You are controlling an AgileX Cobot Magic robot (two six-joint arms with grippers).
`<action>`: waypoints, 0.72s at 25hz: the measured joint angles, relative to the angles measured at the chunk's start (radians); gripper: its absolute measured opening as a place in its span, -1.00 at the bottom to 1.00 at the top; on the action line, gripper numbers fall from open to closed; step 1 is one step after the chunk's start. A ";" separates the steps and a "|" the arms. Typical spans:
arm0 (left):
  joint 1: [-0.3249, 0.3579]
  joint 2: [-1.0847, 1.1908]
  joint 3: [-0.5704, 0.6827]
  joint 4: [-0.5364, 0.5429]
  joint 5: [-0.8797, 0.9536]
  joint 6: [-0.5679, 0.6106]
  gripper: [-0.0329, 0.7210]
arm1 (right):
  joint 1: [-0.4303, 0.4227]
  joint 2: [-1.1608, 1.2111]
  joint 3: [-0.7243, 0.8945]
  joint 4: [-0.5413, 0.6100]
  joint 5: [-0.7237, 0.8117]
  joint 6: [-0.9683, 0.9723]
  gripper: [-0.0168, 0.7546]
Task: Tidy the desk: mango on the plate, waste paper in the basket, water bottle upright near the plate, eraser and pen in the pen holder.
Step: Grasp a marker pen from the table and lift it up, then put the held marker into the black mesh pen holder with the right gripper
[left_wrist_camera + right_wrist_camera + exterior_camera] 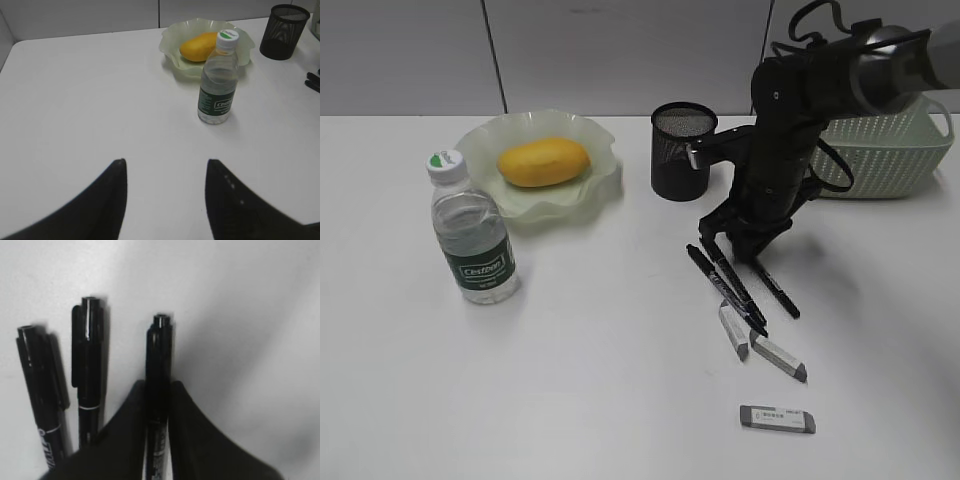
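On a white tabletop [570, 380], the right end effector [738, 247] stands low over a row of black pens at centre right of the exterior frame, its two dark fingers [127, 430] pressed against either side of the rightmost pen [159, 370]. In the right wrist view that pen runs up the middle of the frame between the fingers, gripped part-way along its barrel, while two more pens [87, 370] lie just beside it to the left, parallel and apart.

The pen holder [682, 150], a black mesh cup, stands upright behind the pens, near the arm. Three grey erasers [777, 419] lie scattered in the lower right of the exterior frame, none yet in the cup.

The mango [544, 161] rests in the ruffled green plate [595, 135] at upper left, and the water bottle [470, 230] stands upright just in front of the plate. The basket [890, 150] sits at the upper right edge, partly hidden by the arm; no waste paper is visible on the tabletop.

The left end effector [166, 200] hangs open over bare tabletop at the bottom of its own view, holding nothing.

The pen looks light, stiff and glossy, so it is likely to pivot or slip in a narrow pinch. A hold near mid-barrel, square across it, seems the safest for tipping it into the cup.
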 joint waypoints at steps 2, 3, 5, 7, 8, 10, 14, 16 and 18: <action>0.000 0.000 0.000 0.000 0.000 0.000 0.10 | 0.000 -0.010 0.000 0.000 0.000 0.002 -0.69; 0.000 0.000 0.000 0.000 0.000 0.000 0.10 | 0.000 -0.025 0.000 0.000 0.000 0.002 -0.69; 0.000 0.000 0.000 0.000 0.000 0.000 0.10 | 0.000 -0.087 0.013 0.000 -0.020 0.003 -0.69; 0.000 0.000 0.000 0.000 0.000 0.000 0.10 | 0.000 -0.196 0.077 0.000 -0.131 0.003 -0.69; 0.000 0.000 0.000 0.000 0.000 0.000 0.10 | 0.000 -0.269 0.131 0.000 -0.239 0.003 -0.69; 0.000 0.000 0.000 0.000 0.000 0.000 0.10 | 0.000 -0.395 0.256 -0.007 -0.535 0.003 -0.69; 0.000 0.000 0.000 0.000 -0.001 0.000 0.10 | 0.000 -0.435 0.442 -0.035 -1.324 0.003 -0.69; 0.000 0.000 0.000 0.000 -0.001 0.000 0.10 | 0.000 -0.343 0.440 -0.039 -1.573 0.003 -0.69; 0.000 0.000 0.000 0.000 -0.001 0.000 0.10 | 0.000 -0.246 0.392 -0.040 -1.663 0.003 -0.69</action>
